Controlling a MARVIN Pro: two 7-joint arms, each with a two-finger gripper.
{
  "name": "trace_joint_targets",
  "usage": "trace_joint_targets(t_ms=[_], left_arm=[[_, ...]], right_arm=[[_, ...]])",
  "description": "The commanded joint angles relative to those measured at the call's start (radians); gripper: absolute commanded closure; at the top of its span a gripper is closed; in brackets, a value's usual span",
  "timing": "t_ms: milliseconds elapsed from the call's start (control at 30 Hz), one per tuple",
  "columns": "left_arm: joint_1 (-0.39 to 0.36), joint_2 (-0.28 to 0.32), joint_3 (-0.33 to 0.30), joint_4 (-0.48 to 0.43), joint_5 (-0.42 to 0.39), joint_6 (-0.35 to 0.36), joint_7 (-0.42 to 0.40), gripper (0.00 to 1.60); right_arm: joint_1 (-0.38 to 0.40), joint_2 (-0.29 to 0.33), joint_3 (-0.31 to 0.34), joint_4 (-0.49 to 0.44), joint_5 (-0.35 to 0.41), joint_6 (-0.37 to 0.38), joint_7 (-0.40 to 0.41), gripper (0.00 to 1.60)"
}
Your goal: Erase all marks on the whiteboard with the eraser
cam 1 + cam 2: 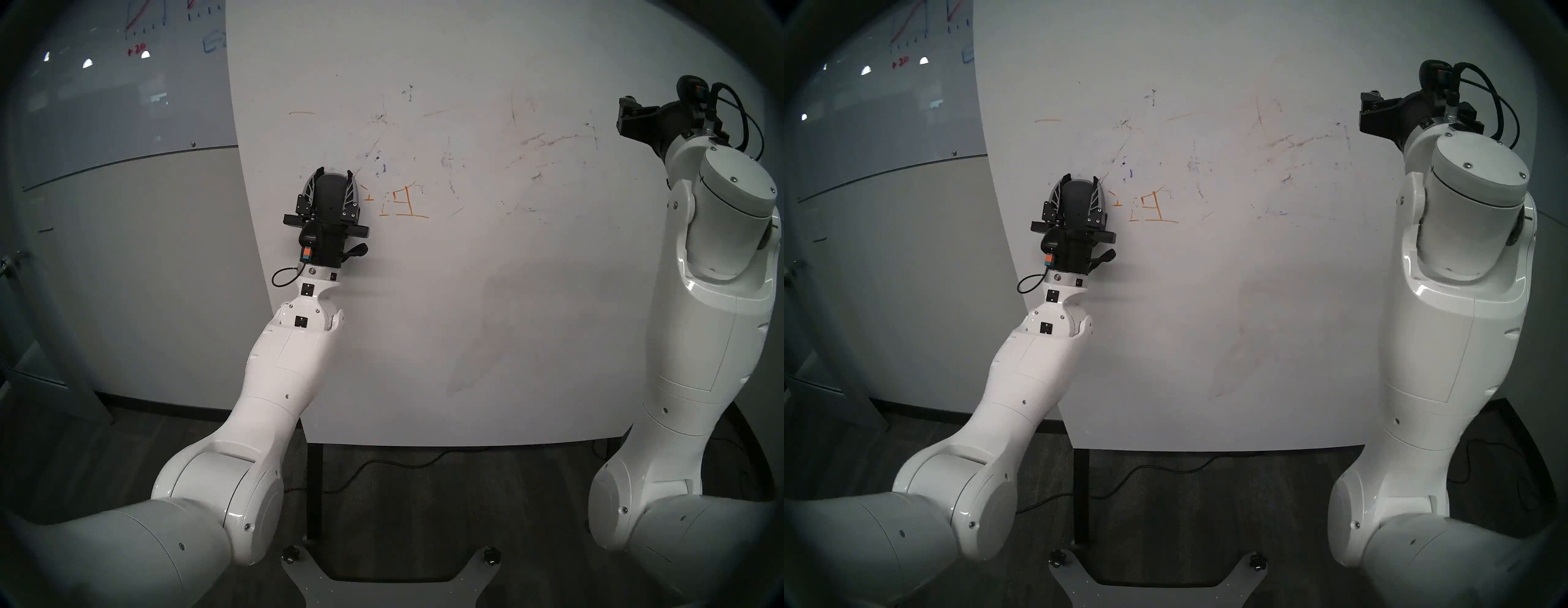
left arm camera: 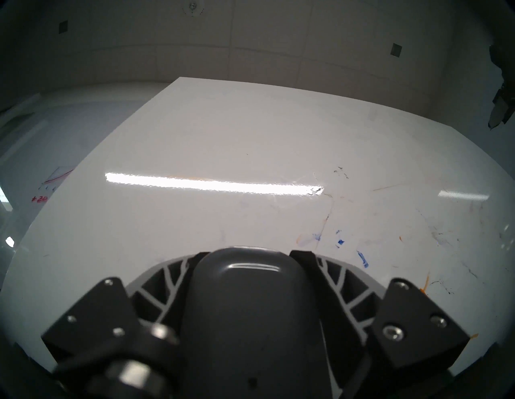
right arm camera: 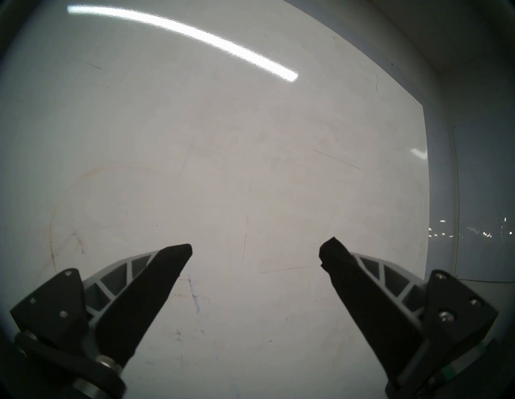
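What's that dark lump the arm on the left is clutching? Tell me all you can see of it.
It is the eraser: a dark grey oblong pad with rounded ends and a smooth, slightly glossy back that looks like plastic, with a tiny dot near its middle. The left gripper holds it lengthwise, jaws closed on its two long sides, its rounded tip pointing up the whiteboard. It sits just left of the orange marks. It appears to lie against the board, though contact cannot be confirmed.

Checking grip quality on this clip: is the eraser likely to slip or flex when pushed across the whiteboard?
The eraser looks like a smooth, glossy, rigid shell, so it probably won't flex. That sheen suggests it could slide between the left gripper's fingers under sideways pressure on the whiteboard.
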Motion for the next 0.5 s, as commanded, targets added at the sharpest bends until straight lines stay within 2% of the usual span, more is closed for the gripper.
trace_joint_targets(t_ms=[0,167,467], left_arm=[[-0.103,0.015,-0.031,0.046,0.024,0.01,0.015,1.6],[-0.125,0.018,-0.031,0.073,0.055,0.01,0.023,1.6],[-0.133,0.011,-0.036,0.087,0.067,0.01,0.032,1.6]], right_arm=[[0.009,0.002,0.001,-0.01,0.0,0.0,-0.001,0.0],[0.009,0.003,0.001,-0.01,0.001,0.0,-0.002,0.0],[0.008,0.005,0.0,-0.01,0.004,0.0,-0.005,0.0]])
